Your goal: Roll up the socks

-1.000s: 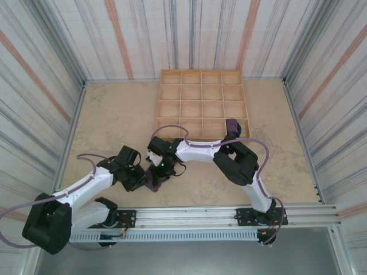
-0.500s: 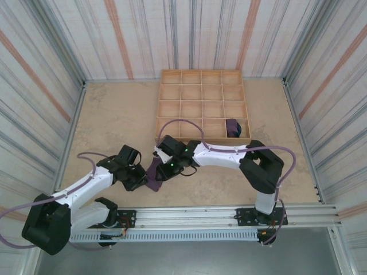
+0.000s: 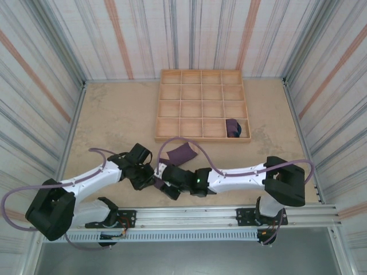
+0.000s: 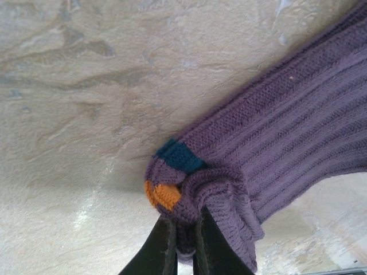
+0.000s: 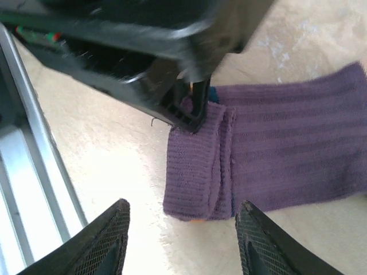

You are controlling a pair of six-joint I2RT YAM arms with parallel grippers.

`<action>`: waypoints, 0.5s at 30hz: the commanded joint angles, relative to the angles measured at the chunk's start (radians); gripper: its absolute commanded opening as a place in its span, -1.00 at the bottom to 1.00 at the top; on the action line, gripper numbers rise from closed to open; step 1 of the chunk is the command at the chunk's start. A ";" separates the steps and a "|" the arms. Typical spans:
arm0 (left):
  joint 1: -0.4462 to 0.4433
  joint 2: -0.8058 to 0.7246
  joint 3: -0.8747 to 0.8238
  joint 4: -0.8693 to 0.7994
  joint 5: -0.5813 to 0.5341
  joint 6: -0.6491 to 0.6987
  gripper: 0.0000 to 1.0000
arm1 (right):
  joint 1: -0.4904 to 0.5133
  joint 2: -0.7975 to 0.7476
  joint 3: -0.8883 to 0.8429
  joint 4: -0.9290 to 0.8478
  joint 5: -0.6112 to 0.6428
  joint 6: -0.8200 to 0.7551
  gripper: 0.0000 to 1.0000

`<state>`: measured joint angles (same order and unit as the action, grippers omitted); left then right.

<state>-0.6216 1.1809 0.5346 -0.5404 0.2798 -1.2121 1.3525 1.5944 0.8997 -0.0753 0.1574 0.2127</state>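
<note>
One purple sock lies flat on the table, its near end folded over. My left gripper is shut on that folded end, where an orange patch and a teal patch show. In the top view the left gripper sits at the sock's near-left end. My right gripper is open just short of the sock, nothing between its fingers. In the top view the right gripper is close beside the left one. A second sock, a rolled purple bundle, sits in the wooden tray.
The wooden tray with several compartments stands at the back middle. A metal rail runs along the near edge, close under the right gripper. Striped walls enclose the table on three sides.
My right gripper has opened and risen. The sock now lies stretched out flat. My left gripper has stayed shut and shifted right.
</note>
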 commanded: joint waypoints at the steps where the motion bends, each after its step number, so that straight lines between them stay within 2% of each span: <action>1: -0.007 -0.022 -0.002 0.005 0.001 -0.070 -1.00 | 0.055 -0.008 -0.052 0.142 0.190 -0.153 0.06; 5: -0.007 -0.021 -0.003 0.004 0.007 -0.081 -1.00 | 0.110 0.038 -0.092 0.257 0.286 -0.231 0.08; 15: 0.004 0.031 0.005 0.025 0.054 -0.070 -1.00 | 0.135 0.162 -0.108 0.407 0.351 -0.318 0.00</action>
<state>-0.6228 1.2034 0.5346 -0.5144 0.3153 -1.2732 1.4799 1.7321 0.8051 0.2607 0.4530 -0.0505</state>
